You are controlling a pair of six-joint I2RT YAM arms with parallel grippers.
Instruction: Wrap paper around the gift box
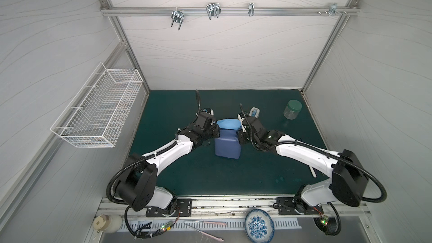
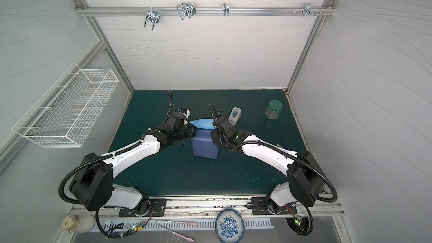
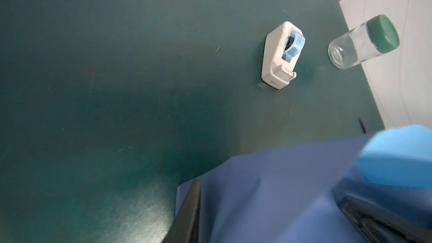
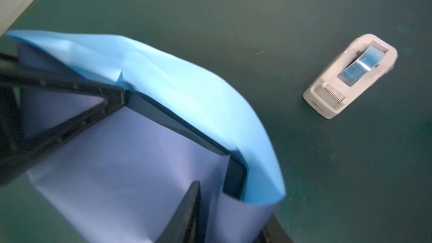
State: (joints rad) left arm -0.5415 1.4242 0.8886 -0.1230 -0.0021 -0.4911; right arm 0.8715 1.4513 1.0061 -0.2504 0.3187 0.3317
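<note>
Top views, paper: The paper (image 1: pixel 228 144) covers a block at mid-table, indigo face out on the top and near side. At the far end a light-blue flap stands open and unfolded.
Top views, box: Hidden under the wrap here. The box (image 4: pixel 182 126) shows bare only in the right wrist view.
Top views, arms: The left end effector (image 1: pixel 215 127) and right end effector (image 1: pixel 240 130) flank the wrap's far corners, at the flap.
Left wrist, grip: Two fingers (image 3: pixel 189 213) stand apart with indigo paper between them. I cannot tell whether they are pinching it or free.
Right wrist, grip: The fingers are apart, one lying over the top face with its tip at the box's far edge, the other lower. I cannot tell whether they clamp the paper.
Right wrist, box: A navy rim shows under the flap, which arches over it.
Risk, flap: Thin sheet, no tape seen. Uneven closing from the two sides would likely crease it askew or tear it, and a slack hold could let the wrap spring open.
Risk, box: A one-sided push may slide it inside the wrap.
Risk, dispenser: The dispenser (image 1: pixel 254 112) sits just behind the right end effector, so a backward swing could knock it.
Table: Dark green table (image 1: pixel 187 174), scuffed. A jar (image 1: pixel 292 109) stands well apart, near the right wall.
Room: Grey walls, a wire basket (image 1: pixel 98 106) on the left one, and a rail (image 1: pixel 280 10) with hooks at the back.
</note>
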